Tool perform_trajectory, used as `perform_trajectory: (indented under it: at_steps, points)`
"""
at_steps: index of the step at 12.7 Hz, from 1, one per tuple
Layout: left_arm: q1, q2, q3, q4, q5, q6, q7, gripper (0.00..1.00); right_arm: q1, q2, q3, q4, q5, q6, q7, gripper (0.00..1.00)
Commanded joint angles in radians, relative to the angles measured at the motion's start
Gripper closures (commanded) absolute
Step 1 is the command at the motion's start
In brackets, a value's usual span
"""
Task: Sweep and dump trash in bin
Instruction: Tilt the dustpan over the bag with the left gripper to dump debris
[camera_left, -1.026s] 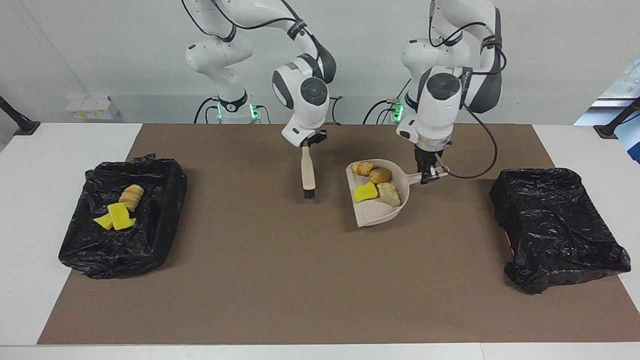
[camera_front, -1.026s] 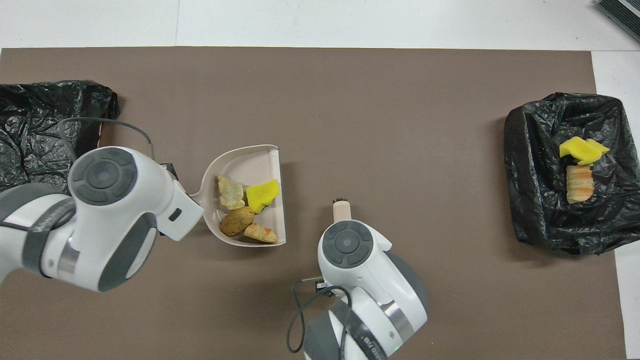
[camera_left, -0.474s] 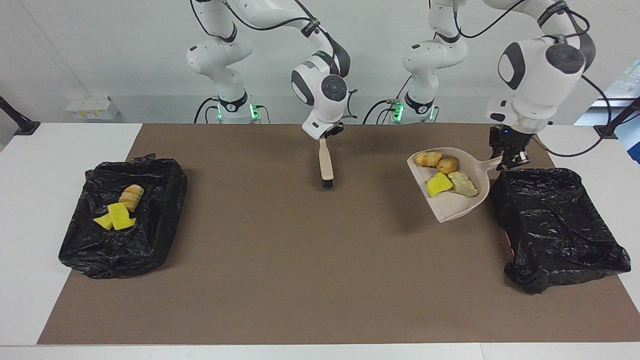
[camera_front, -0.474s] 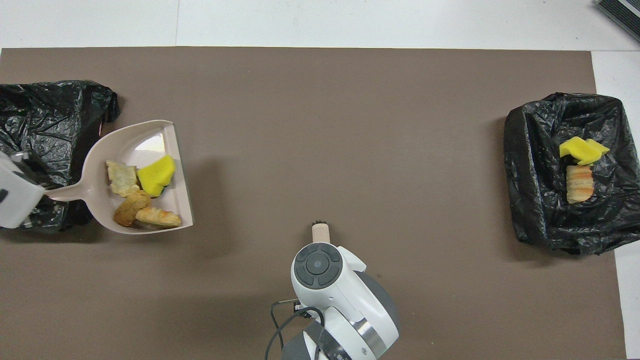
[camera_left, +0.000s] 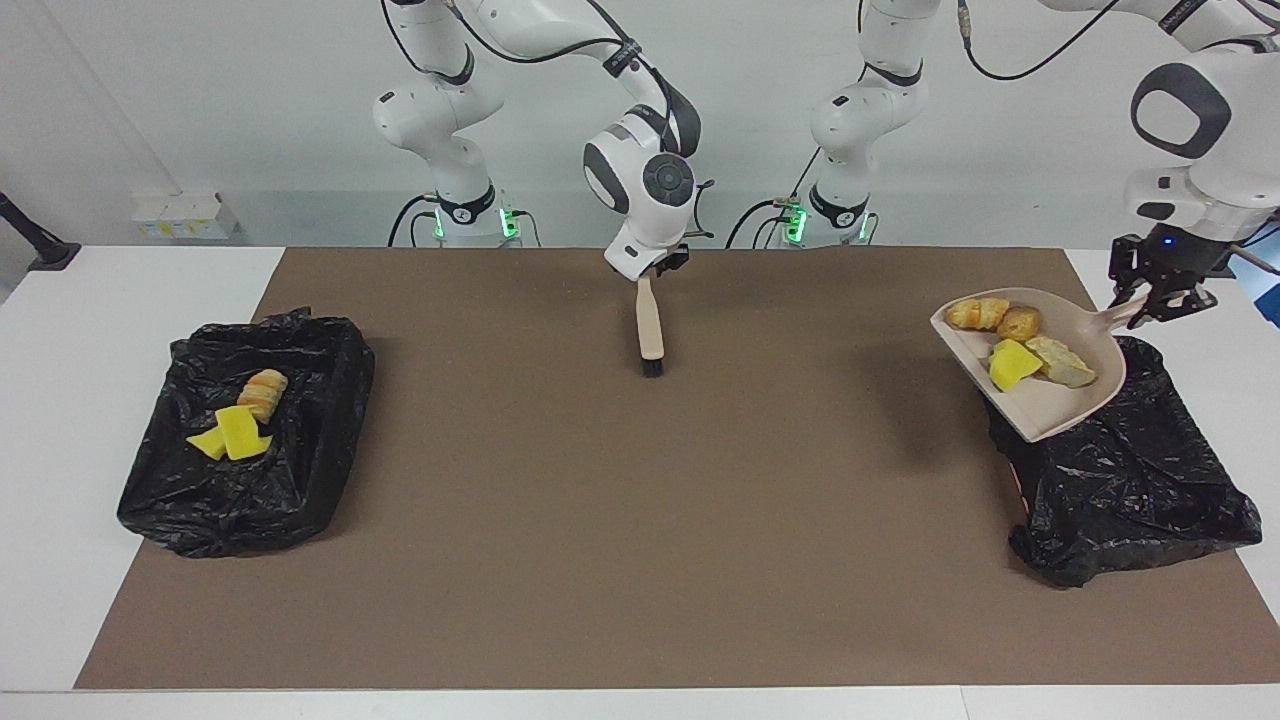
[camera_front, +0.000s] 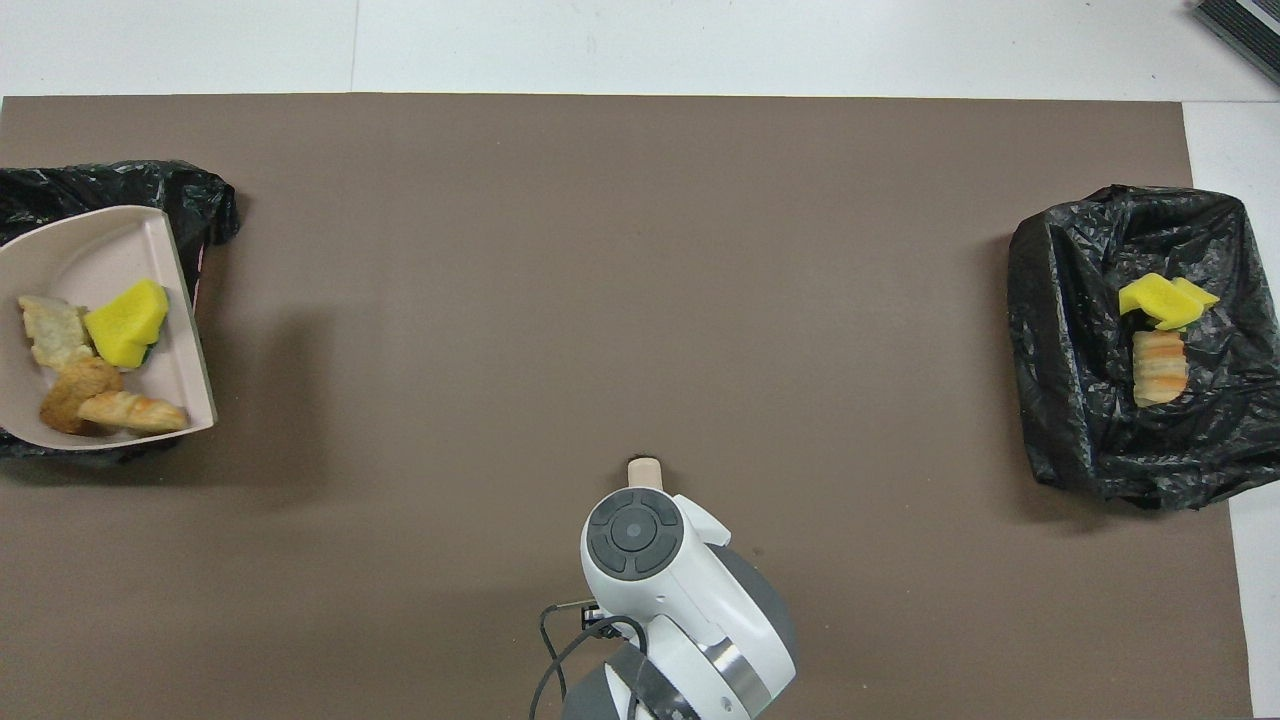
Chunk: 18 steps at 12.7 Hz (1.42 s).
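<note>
Over the bin (camera_left: 1120, 470) at my left arm's end of the surface (camera_left: 640, 520): one beige dustpan (camera_left: 1035, 405), held up in the air by its handle in my left gripper (camera_left: 1160, 295), which is clamped on that handle. The pan is tilted, its open lip on the side toward the middle of the surface.

Contents of the dustpan, trash: one yellow sponge chunk (camera_left: 1013, 362); one striped bread roll (camera_left: 978, 313); one round brown bread lump (camera_left: 1019, 322); one pale bread lump (camera_left: 1063, 362). All four lie in the pan, none in the bin beneath. Same four from overhead: sponge chunk (camera_front: 125, 322), striped roll (camera_front: 130, 411), brown lump (camera_front: 78, 390), pale lump (camera_front: 52, 330), with the pan (camera_front: 90, 250) over the black liner (camera_front: 190, 190).

Bin under the dustpan: lined with a black bag.

Middle of the surface, near the robots' edge: my right gripper (camera_left: 650, 275), opening on the handle of one brush (camera_left: 650, 330). The brush slants, black bristles down, just above the brown mat (camera_left: 640, 520). This arm is letting go.

Right arm's end of the surface: a second black-lined bin (camera_left: 300, 480), holding yellow sponge pieces (camera_left: 232, 435) and one striped bread lump (camera_left: 263, 392) beside them, the bread nearer to the robots.
</note>
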Motion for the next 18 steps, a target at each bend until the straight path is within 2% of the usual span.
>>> perform_trajectory:
  at_steps: [1, 3, 5, 7, 10, 12, 14, 16, 18]
  points:
    - [0.044, 0.145, -0.016, 0.215, 0.047, -0.015, 0.093, 1.00, -0.027, -0.006, -0.012, 0.085, 0.001, -0.091, -0.005, 0.00]
    - [0.041, 0.211, -0.016, 0.292, 0.194, 0.004, 0.094, 1.00, -0.078, -0.010, -0.009, 0.174, -0.046, -0.188, -0.010, 0.00]
    - [0.035, 0.236, -0.016, 0.303, 0.265, 0.070, 0.091, 1.00, -0.137, -0.011, -0.010, 0.254, -0.090, -0.279, -0.101, 0.00]
    - [0.019, 0.259, -0.019, 0.312, 0.405, 0.101, 0.087, 1.00, -0.220, -0.017, -0.012, 0.343, -0.098, -0.374, -0.201, 0.00]
    - [-0.040, 0.288, -0.017, 0.319, 0.635, 0.115, 0.053, 1.00, -0.328, -0.016, -0.012, 0.457, -0.216, -0.466, -0.351, 0.00]
    - [-0.067, 0.282, -0.017, 0.312, 0.745, 0.109, -0.022, 1.00, -0.426, -0.019, -0.013, 0.513, -0.224, -0.489, -0.472, 0.00]
    - [-0.080, 0.275, -0.017, 0.299, 0.831, 0.100, -0.051, 1.00, -0.545, -0.039, -0.015, 0.524, -0.224, -0.483, -0.650, 0.00]
    - [-0.109, 0.273, -0.016, 0.302, 0.922, 0.083, -0.054, 1.00, -0.650, -0.042, -0.019, 0.555, -0.226, -0.454, -0.706, 0.00]
    - [-0.142, 0.271, -0.016, 0.308, 1.018, 0.031, -0.060, 1.00, -0.710, -0.042, -0.030, 0.564, -0.248, -0.394, -0.703, 0.00]
